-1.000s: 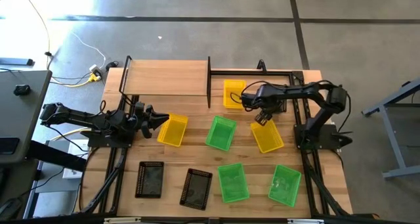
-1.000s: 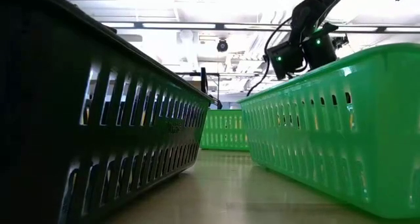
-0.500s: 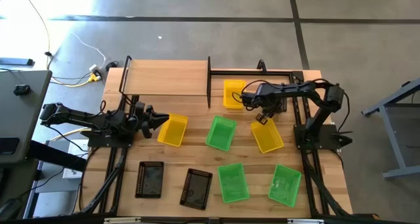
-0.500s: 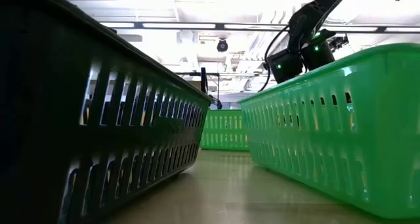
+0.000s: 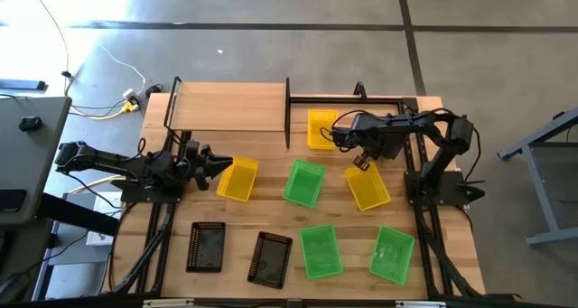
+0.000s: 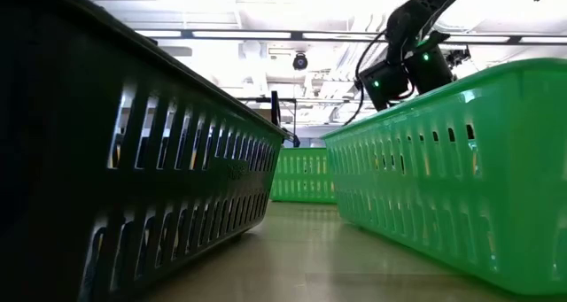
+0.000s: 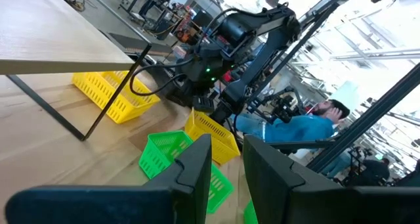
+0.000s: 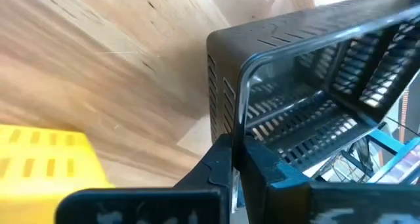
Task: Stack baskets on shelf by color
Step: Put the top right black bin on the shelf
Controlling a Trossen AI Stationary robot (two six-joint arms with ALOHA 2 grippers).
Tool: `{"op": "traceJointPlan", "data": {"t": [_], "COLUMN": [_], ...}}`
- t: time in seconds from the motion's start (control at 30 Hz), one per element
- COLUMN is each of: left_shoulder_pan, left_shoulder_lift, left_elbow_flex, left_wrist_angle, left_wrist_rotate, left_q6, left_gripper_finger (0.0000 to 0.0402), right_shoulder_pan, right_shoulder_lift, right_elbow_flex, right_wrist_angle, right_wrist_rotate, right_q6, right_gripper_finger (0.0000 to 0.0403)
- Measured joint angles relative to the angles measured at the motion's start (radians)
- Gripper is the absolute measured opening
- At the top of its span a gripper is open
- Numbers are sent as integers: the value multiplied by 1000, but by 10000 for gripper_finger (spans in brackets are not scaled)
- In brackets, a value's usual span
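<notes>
My right gripper is shut on a black basket at the table's far right, just beyond a yellow basket. In the high view my right arm covers that black basket. The shelf stands at the far left with its board bare. My left gripper waits open and level at the table's left. Nothing is between its fingers, and a yellow basket lies next to it on the table. My right gripper pinches the rim of one end wall of the black basket, close to a corner. One finger is inside the basket and one outside. The fingers slant down from above. The basket looks tipped; whether its bottom is clear of the table I cannot tell.
A third yellow basket sits right of the shelf. Green baskets and two black baskets lie on the middle and near table. A person in blue stands beyond the right edge.
My right gripper has shut, taking hold of the black basket's rim, and has stayed almost in place above the yellow basket's far end. My left arm has kept still.
</notes>
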Motion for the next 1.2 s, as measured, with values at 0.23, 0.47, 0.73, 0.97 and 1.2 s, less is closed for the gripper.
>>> {"op": "traceJointPlan", "data": {"t": [0.23,0.47,0.73,0.97,1.2], "left_shoulder_pan": [0,0,0,0,0], "left_shoulder_lift": [0,0,0,0,0], "left_elbow_flex": [0,0,0,21,85], "left_wrist_angle": [0,6,8,7,2], "left_wrist_rotate": [0,-1,4,29,72], "left_q6": [-1,-5,-43,-37,64], "left_gripper_finger": [78,78,78,78,78], "right_shoulder_pan": [54,118,203,291,380], "right_shoulder_lift": [-1,-1,-1,-2,-2], "right_elbow_flex": [104,238,425,581,704], "right_wrist_angle": [-89,-194,-245,-256,-255], "right_wrist_rotate": [10,38,42,39,42], "right_q6": [66,123,136,133,146], "right_gripper_finger": [1,1,0,0,0]}}
